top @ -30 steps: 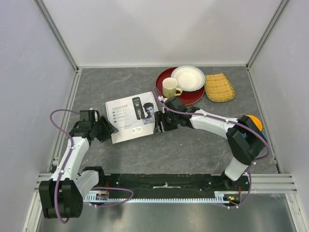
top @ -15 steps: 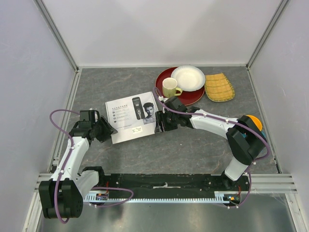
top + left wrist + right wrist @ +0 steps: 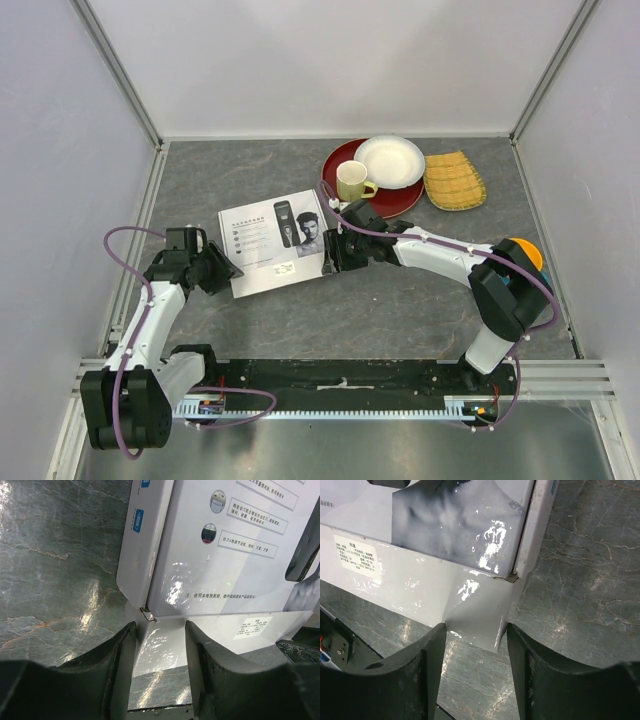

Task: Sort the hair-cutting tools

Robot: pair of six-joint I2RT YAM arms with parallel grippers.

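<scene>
The hair-cutting tools are hidden; only a printed clipper shows on the lid of the closed white box point(image 3: 275, 240), which lies flat on the table. My left gripper point(image 3: 227, 268) is open at the box's near-left corner. In the left wrist view point(image 3: 160, 650) its fingers stand either side of a white flap of the box point(image 3: 225, 555). My right gripper point(image 3: 334, 252) is open at the near-right corner. In the right wrist view point(image 3: 476, 650) the flap corner of the box point(image 3: 445, 530) lies between its fingers.
A yellow mug point(image 3: 351, 182) stands on a red plate point(image 3: 405, 203) with a white bowl point(image 3: 390, 160) behind the box. A yellow woven mat point(image 3: 454, 180) lies at the back right. An orange object point(image 3: 528, 250) sits behind the right arm.
The right gripper shifted a little along the box's near-right corner and back. The box and the left gripper have barely moved.
</scene>
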